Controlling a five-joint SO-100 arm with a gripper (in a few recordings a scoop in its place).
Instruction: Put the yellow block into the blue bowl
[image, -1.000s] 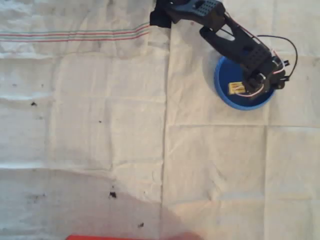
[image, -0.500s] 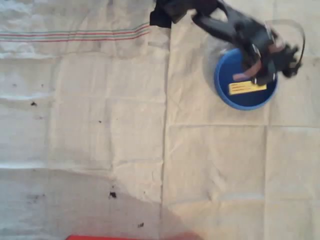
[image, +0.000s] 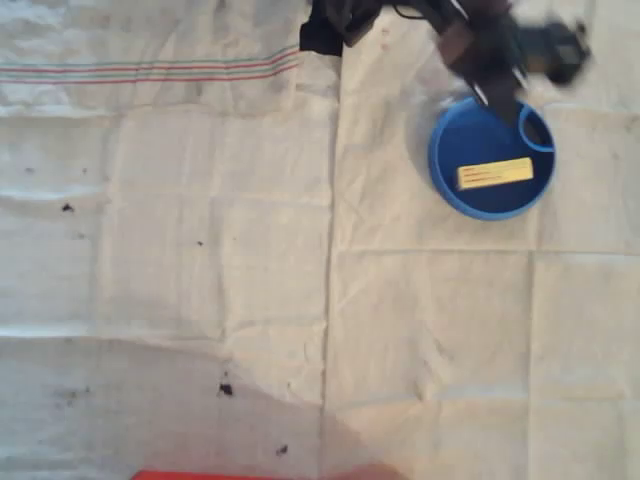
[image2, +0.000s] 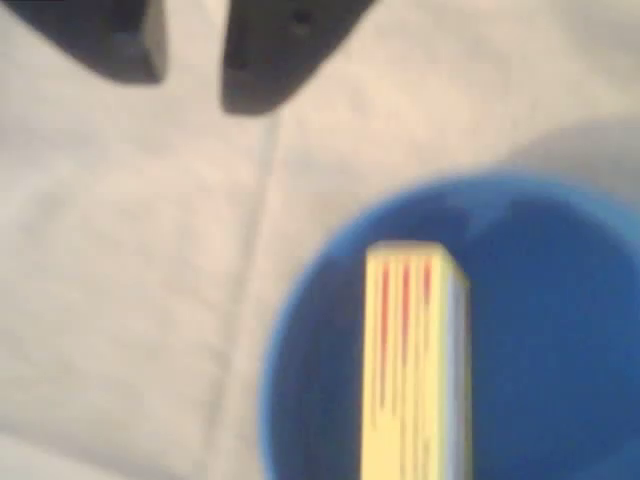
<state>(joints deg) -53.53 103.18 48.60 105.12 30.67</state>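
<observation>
1 flat yellow rectangular block with thin red lines (image: 494, 173) lies on the floor of the round, shallow, bright blue plastic bowl (image: 445, 190), and nothing grips it. In the overhead view its long axis runs nearly left to right across the bowl, tilted slightly up at the right end, with blue floor showing around it. The dark two-finger gripper (image: 500, 85) hangs blurred above the bowl's upper rim, up and away from the block, over the pale creased cloth on the bench (image: 200, 250).

From the wrist view, the 2 dark fingertips (image2: 275, 55) sit at the top with a gap of cloth between them: the jaws stand parted and empty. The block (image2: 415, 360) lies below and right of them in that picture, its long axis running toward the picture's bottom edge, well apart from both tips. The bowl's rim (image2: 290, 330) curves between the jaws and the block.

By my reading, the placing is done; what the next move turns on is simply that the block lies clear of the jaws, so the arm can draw off without touching bowl or block.
</observation>
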